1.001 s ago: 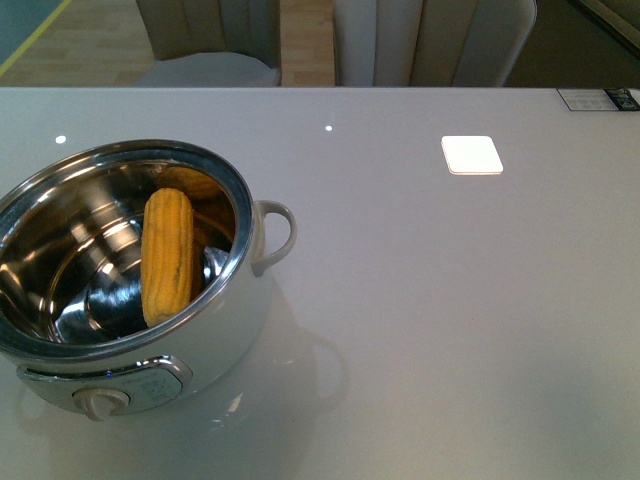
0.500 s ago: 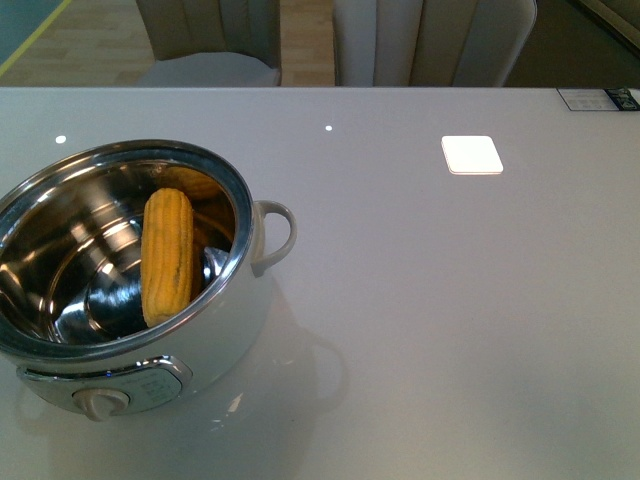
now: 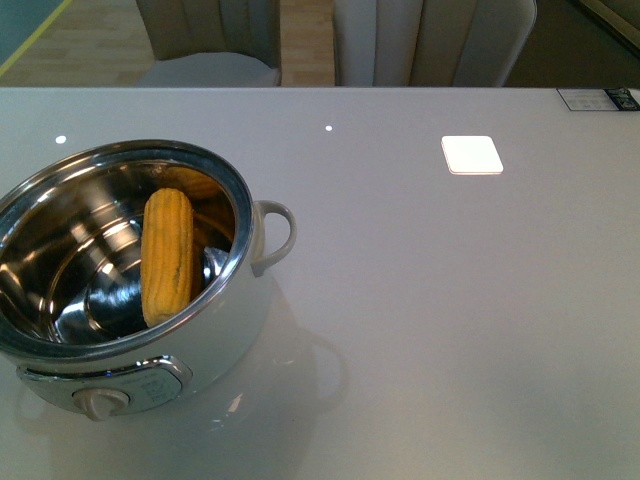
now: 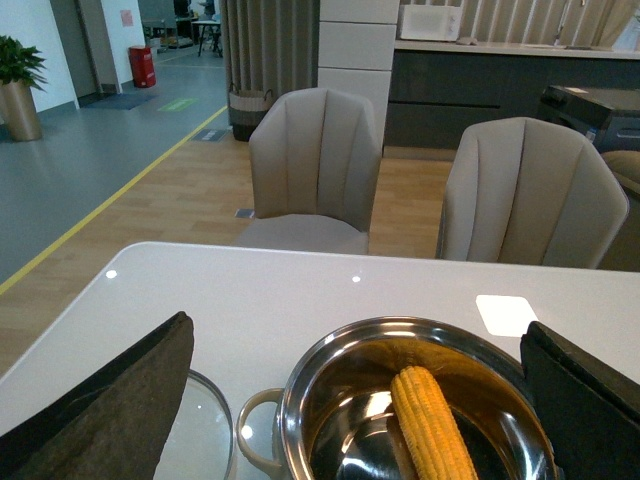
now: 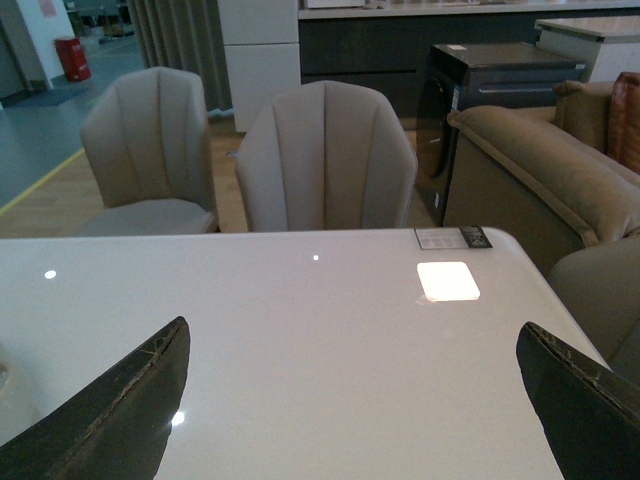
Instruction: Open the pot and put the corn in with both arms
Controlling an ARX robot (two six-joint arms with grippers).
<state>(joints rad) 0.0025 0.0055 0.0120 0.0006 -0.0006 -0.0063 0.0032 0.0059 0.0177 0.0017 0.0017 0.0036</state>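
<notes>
The white pot stands uncovered at the table's front left, dial knob facing me. The yellow corn lies inside its steel bowl, leaning against the wall. Neither arm shows in the front view. In the left wrist view the pot and corn sit below my left gripper, which is open and holds nothing. A glass lid lies flat on the table beside the pot's handle. My right gripper is open over bare tabletop, with a bit of the pot at the left edge of its view.
A bright white square patch shows on the table at the back right. A small label lies at the far right corner. Two grey chairs stand behind the table's far edge. A brown sofa is beyond.
</notes>
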